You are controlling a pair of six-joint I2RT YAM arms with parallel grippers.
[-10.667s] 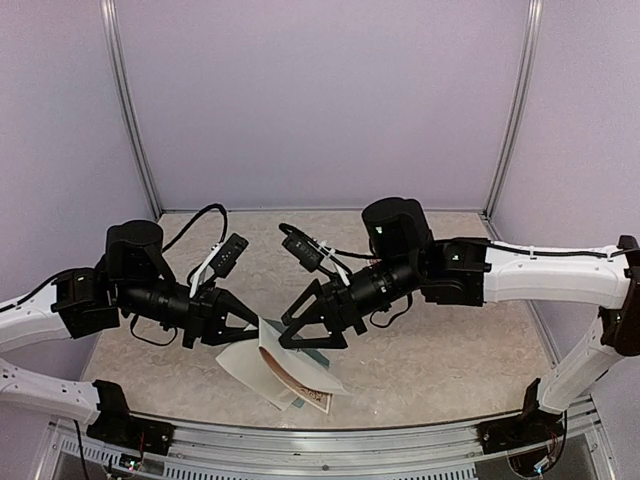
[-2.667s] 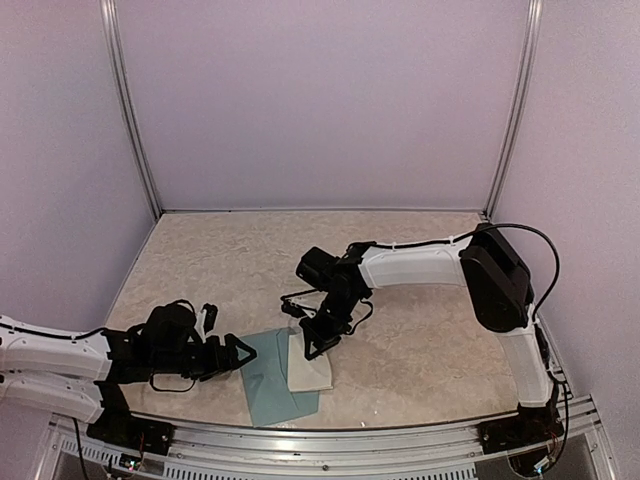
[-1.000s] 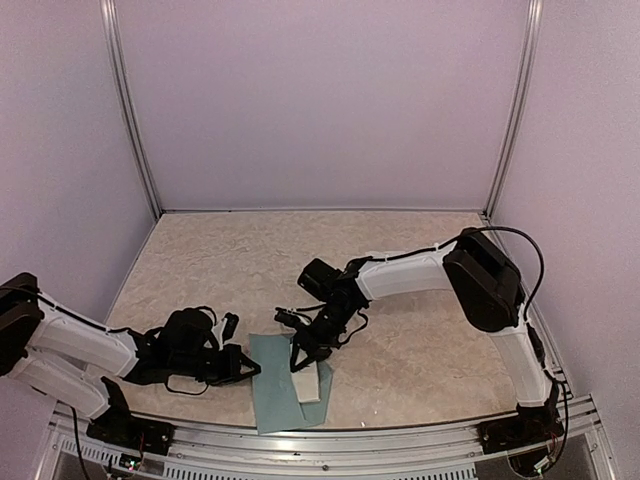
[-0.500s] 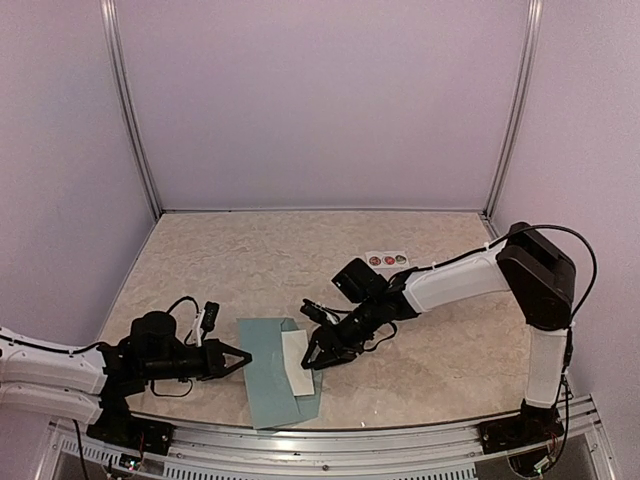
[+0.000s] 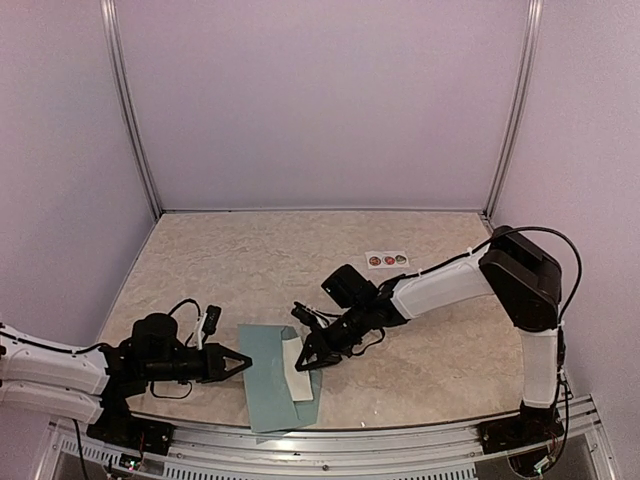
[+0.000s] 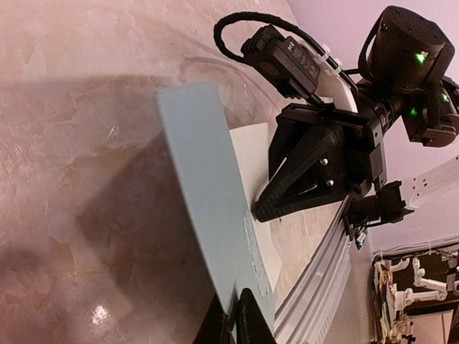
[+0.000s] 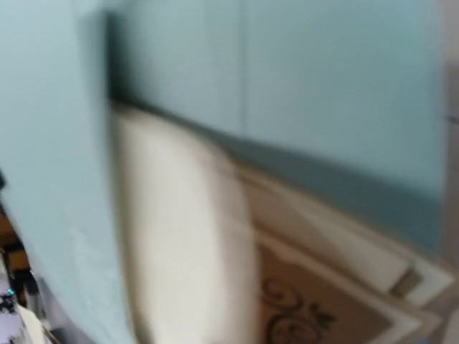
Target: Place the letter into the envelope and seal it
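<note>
Near the front edge, the left gripper clamps one side of the envelope; the letter sits partly inside, with the right gripper against it, grip unclear. Full insertion and sealing remain

Desk: beige marbled top, with a metal rail along the near edge. The envelope, teal, lies near that edge, left of centre. Its left side appears raised off the surface, with shadow beneath. The letter, white side up, rests over the envelope's right part. A white sticker strip bearing three round stickers lies flat, well apart, toward the back right.
</note>
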